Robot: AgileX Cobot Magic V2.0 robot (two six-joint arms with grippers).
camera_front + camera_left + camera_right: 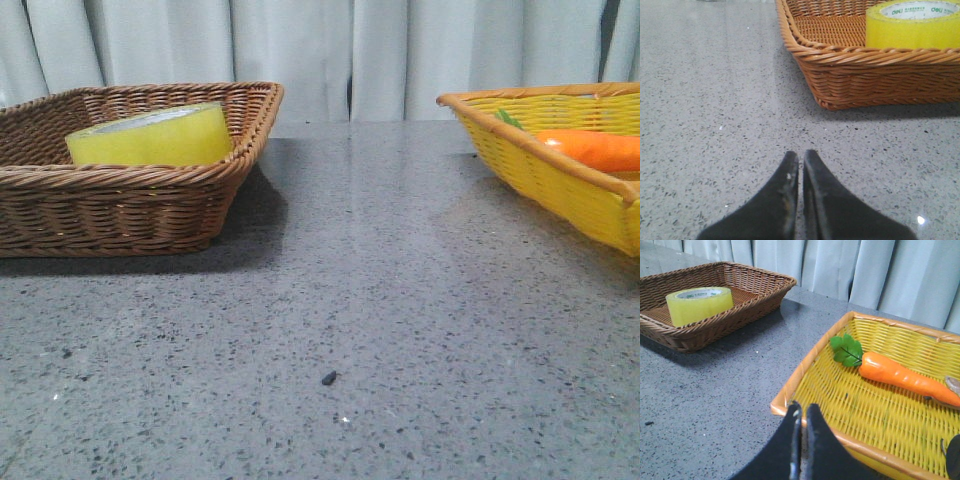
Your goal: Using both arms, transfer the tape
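Observation:
The yellow tape roll [150, 136] lies in the brown wicker basket [120, 205] at the left of the table. It also shows in the left wrist view [912, 27] and in the right wrist view [699, 305]. My left gripper [801, 156] is shut and empty, low over the bare table short of the brown basket [850, 75]. My right gripper [804, 409] is shut and empty, over the near rim of the yellow basket [805, 365]. Neither gripper shows in the front view.
The yellow wicker basket [560, 180] at the right holds an orange toy carrot [595, 150], also seen in the right wrist view [900, 375]. A small dark speck [328, 378] lies on the grey table. White curtains hang behind.

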